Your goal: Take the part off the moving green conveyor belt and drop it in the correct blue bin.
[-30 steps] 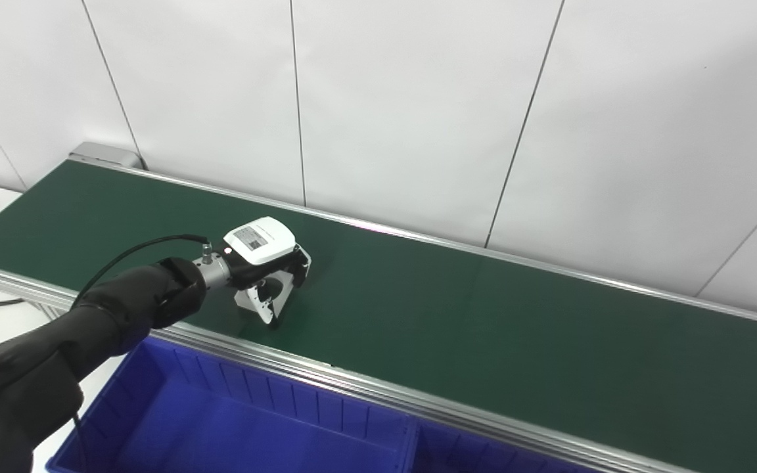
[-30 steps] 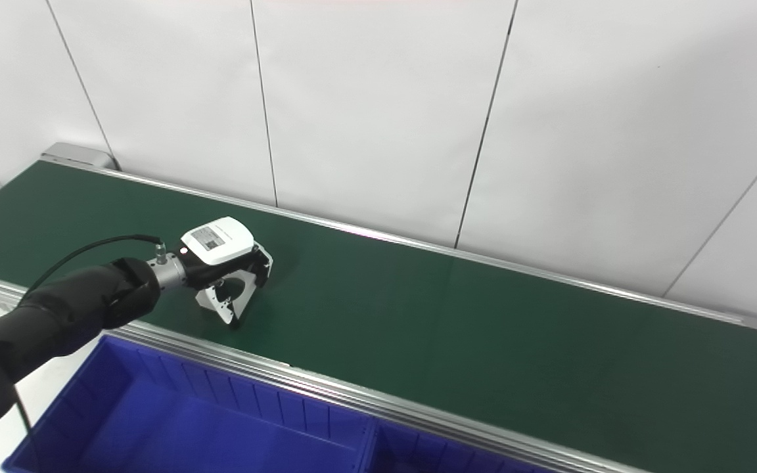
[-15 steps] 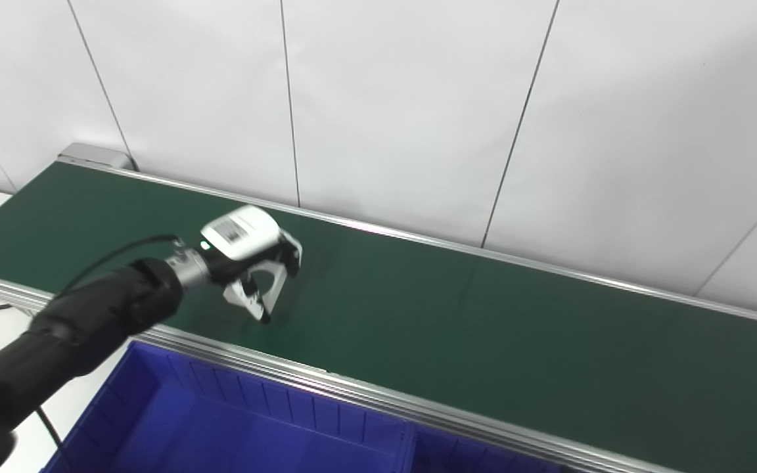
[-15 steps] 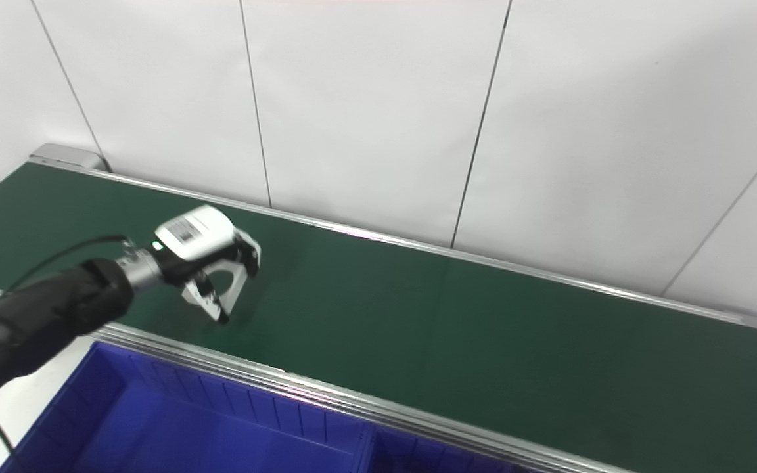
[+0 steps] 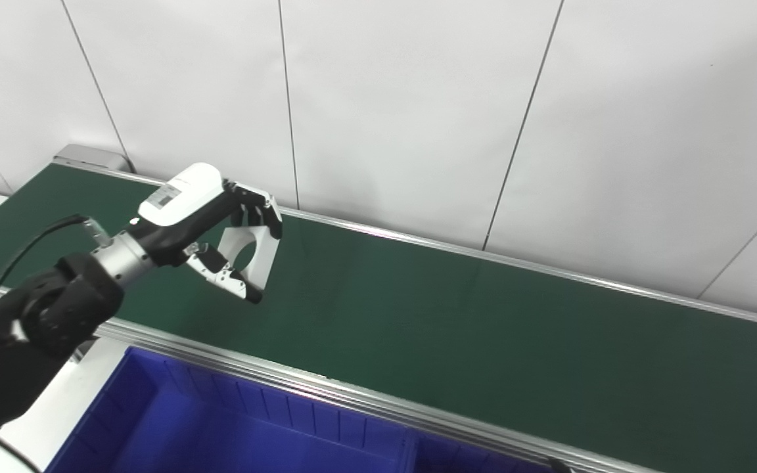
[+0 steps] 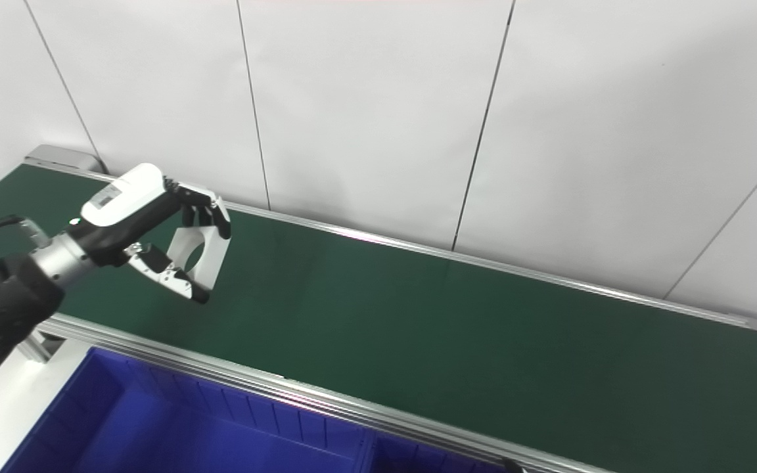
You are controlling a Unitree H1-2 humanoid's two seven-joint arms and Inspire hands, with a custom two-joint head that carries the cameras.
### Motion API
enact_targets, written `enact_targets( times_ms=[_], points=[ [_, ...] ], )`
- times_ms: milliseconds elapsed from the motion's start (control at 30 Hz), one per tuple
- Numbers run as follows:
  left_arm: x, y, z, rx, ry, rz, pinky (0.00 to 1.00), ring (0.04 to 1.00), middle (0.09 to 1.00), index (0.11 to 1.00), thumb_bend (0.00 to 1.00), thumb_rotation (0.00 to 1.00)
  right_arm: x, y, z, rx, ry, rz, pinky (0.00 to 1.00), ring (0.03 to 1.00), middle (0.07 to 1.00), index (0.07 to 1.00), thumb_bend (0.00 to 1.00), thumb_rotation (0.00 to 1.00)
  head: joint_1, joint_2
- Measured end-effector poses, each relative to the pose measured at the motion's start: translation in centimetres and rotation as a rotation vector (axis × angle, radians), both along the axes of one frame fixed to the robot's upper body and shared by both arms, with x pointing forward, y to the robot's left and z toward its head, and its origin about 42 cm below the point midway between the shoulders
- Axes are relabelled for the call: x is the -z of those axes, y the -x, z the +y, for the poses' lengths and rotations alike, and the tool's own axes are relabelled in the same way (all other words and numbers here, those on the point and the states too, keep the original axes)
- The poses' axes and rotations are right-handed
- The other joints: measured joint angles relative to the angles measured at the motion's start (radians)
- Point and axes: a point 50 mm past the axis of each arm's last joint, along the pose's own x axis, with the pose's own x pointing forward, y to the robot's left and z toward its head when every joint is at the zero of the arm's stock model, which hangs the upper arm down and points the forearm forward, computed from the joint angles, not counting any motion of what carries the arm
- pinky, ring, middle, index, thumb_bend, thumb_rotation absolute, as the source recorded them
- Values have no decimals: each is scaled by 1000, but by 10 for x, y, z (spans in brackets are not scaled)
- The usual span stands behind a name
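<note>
My left hand (image 5: 211,226) is raised above the left part of the green conveyor belt (image 5: 483,328). It is shut on a flat white part with a round hole (image 5: 247,253), pinched between the fingers on top and the thumb below; the part also shows in the right eye view (image 6: 194,253). The part is clear of the belt. A blue bin (image 5: 234,433) lies below the belt's near rail, under and to the right of the hand. Only the tip of my right hand is in view, at the bottom edge, right of centre.
The belt's near aluminium rail (image 5: 352,394) runs between the belt and the bin. A second bin compartment (image 5: 470,460) starts right of a divider. A white panelled wall (image 5: 418,98) stands behind the belt. A black cable (image 5: 30,243) runs along my left forearm.
My left hand has lifted the white part off the belt and swung up and to the left. The camera has shifted slightly.
</note>
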Motion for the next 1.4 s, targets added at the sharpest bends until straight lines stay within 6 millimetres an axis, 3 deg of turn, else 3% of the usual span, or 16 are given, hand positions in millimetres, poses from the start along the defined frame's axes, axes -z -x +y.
enact_targets(
  times_ms=[200,400,533,900,1233,1400],
  points=[
    [0,40,-8,72,141,177,353,443,494,516,476,0,1,4,0,-1,-2,7,644,730,797,851,661,19,2,12],
    [8,78,-15,87,126,382,362,435,490,520,475,0,2,9,0,-7,-1,16,647,729,793,852,660,35,-5,34],
    [22,92,-22,77,93,521,362,427,495,520,475,0,1,8,1,-19,-3,16,651,732,800,855,656,33,-8,38],
    [100,109,-52,69,27,790,401,429,489,514,477,0,-1,6,2,-47,-10,11,654,735,803,851,657,0,-18,57],
    [187,107,-61,-51,17,756,439,440,485,500,479,0,-4,4,2,-62,1,-1,645,733,807,851,647,2,-28,64],
    [215,111,-71,-110,38,625,398,433,491,521,476,0,-6,4,2,-61,1,-8,648,735,806,852,650,8,-22,66]
  ],
)
